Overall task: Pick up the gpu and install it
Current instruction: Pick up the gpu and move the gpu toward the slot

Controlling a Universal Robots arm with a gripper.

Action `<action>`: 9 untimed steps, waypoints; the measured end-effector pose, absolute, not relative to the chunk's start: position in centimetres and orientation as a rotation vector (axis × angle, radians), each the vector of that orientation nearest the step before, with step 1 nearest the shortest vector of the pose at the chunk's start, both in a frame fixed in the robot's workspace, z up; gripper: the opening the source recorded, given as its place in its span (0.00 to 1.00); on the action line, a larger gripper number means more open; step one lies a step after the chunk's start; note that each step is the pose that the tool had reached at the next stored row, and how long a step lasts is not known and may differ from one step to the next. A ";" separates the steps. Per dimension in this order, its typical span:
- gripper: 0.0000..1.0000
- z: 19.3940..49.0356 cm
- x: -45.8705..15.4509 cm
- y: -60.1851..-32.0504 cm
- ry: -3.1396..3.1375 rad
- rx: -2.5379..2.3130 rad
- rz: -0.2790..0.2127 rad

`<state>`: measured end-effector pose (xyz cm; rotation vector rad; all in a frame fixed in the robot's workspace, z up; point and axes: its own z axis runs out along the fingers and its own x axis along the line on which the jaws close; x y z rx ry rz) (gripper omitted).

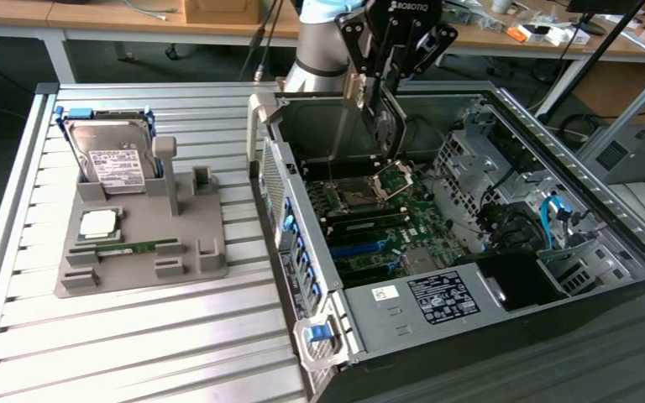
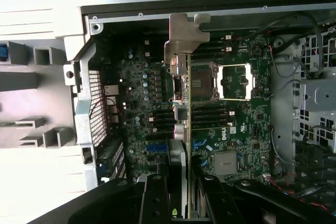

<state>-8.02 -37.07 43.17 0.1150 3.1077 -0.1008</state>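
While the end effector (image 1: 376, 84) hung over the open computer case (image 1: 591, 193), its fingers were drawn narrow and pinched the gpu (image 1: 385, 126) by its two flat faces. The card was in the air above the motherboard (image 1: 379, 227), touching nothing else and well apart from the grey parts holder (image 1: 144, 252) on the table (image 1: 132, 336) at the exterior view's left. In the wrist view the end effector (image 2: 185, 203) held the gpu (image 2: 187, 114) edge-on, a thin line running alongside the open processor socket (image 2: 233, 81).

The step in hand looked like carrying the card to its slot. Doing it well would call for a plumb card, its contact edge parallel to the slot, a straight descent with no twist, and clearance from the socket's raised frame.

The board stood on edge with its faces upright. Its silver bracket (image 2: 184, 40) sat at the end farthest from the fingers, and the long axis appeared to run roughly level from the grip toward the case's far wall, though foreshortening made that hard to settle
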 end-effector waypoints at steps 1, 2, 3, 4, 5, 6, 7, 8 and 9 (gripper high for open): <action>0.27 43.2 -8.0 -37.1 3.108 0.115 -0.101; 0.27 43.2 -7.9 -37.1 3.108 0.115 -0.101; 0.27 43.2 -7.9 -37.1 3.108 0.115 -0.101; 0.27 43.2 -7.9 -37.1 3.108 0.115 -0.101; 0.27 43.2 -7.8 -37.1 3.108 0.115 -0.101; 0.27 43.2 -7.8 -37.1 3.108 0.115 -0.102; 0.27 43.2 -7.6 -37.1 3.108 0.115 -0.102; 0.27 43.2 -7.5 -37.1 3.108 0.115 -0.102; 0.27 43.2 -7.4 -37.1 3.108 0.115 -0.102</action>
